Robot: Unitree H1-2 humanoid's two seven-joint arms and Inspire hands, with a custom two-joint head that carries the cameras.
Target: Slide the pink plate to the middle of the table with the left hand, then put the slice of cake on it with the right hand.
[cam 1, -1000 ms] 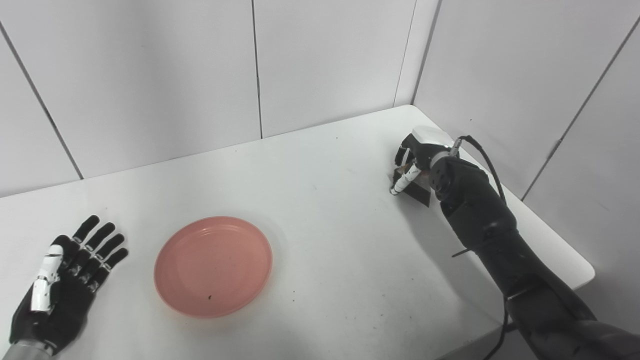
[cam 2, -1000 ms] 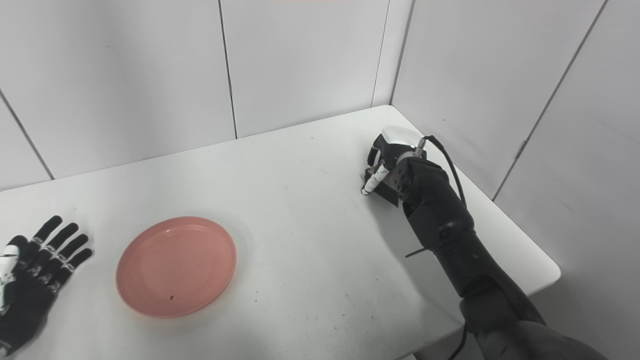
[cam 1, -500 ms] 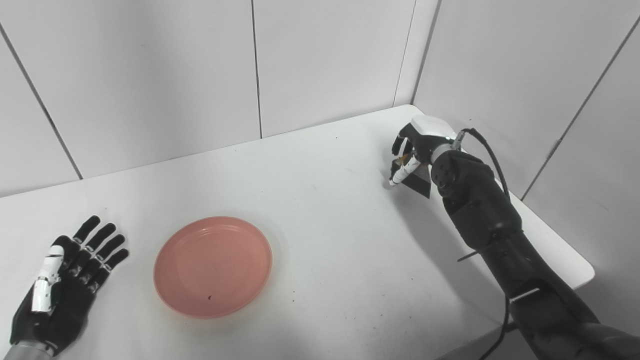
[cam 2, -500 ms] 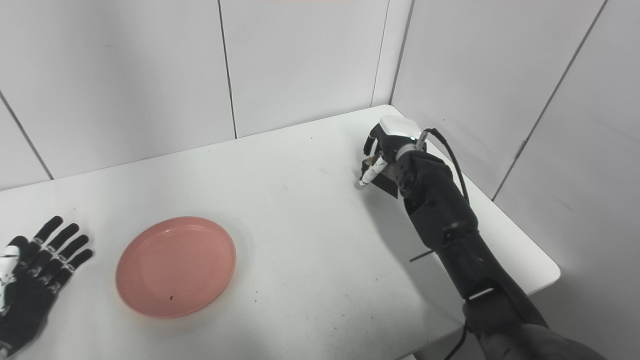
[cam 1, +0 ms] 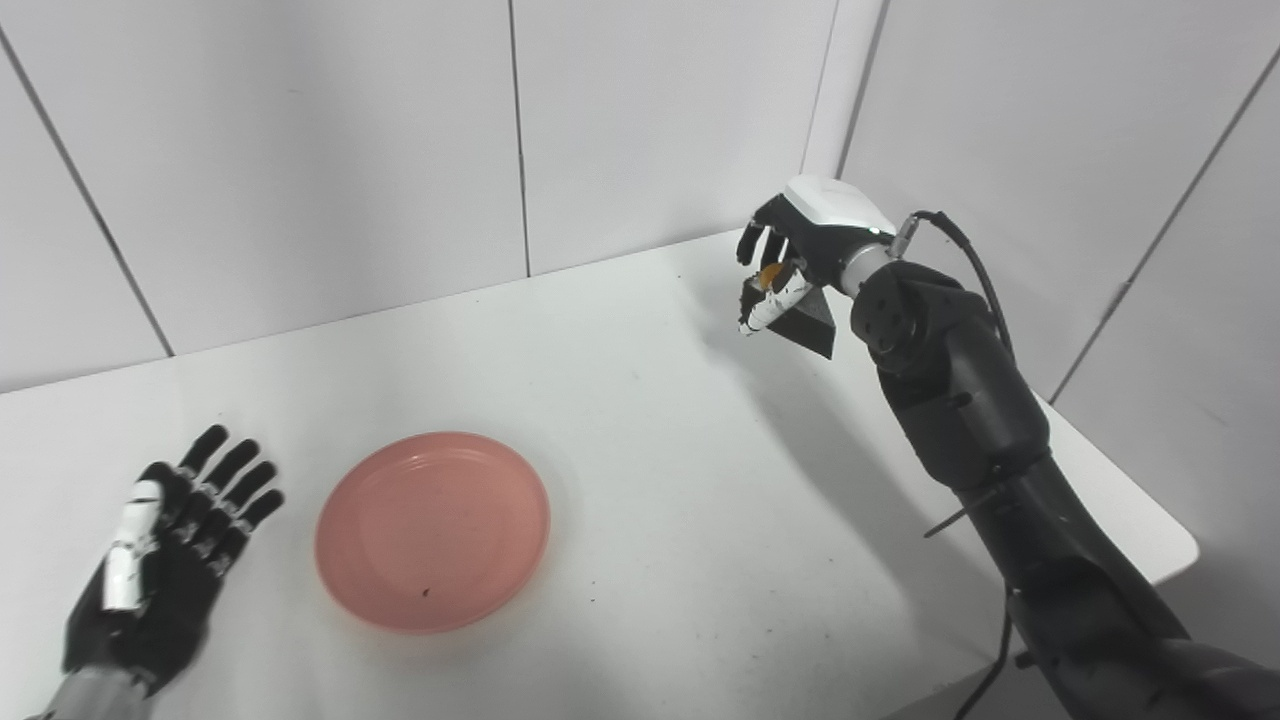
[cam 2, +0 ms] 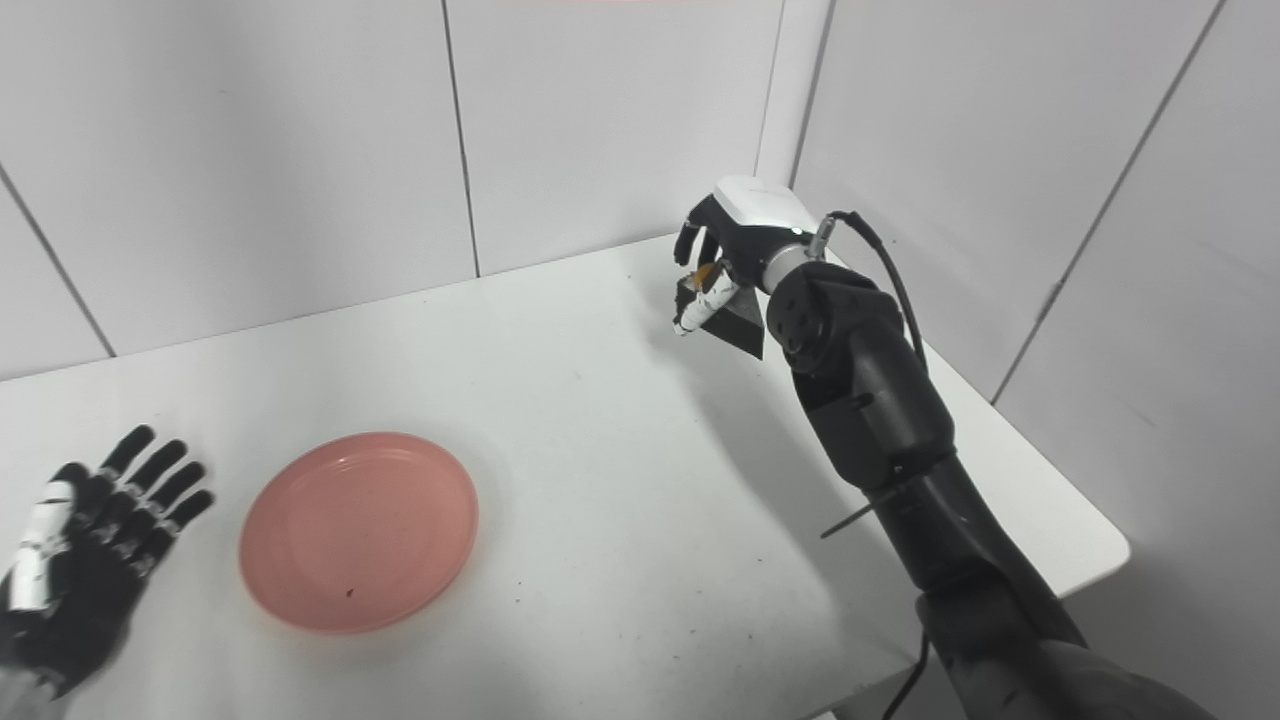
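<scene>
Robot hand (cam 1: 790, 262) clamped around cake slice (cam 1: 808, 318)

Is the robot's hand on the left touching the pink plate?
Apart. The left eye view shows bare white table between the left hand and the pink plate; the hand lies open beside it.

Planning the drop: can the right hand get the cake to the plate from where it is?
Probably yes. The right hand holds the cake up off the table, and nothing stands between it and the plate. The left hand lies off to the side.
</scene>
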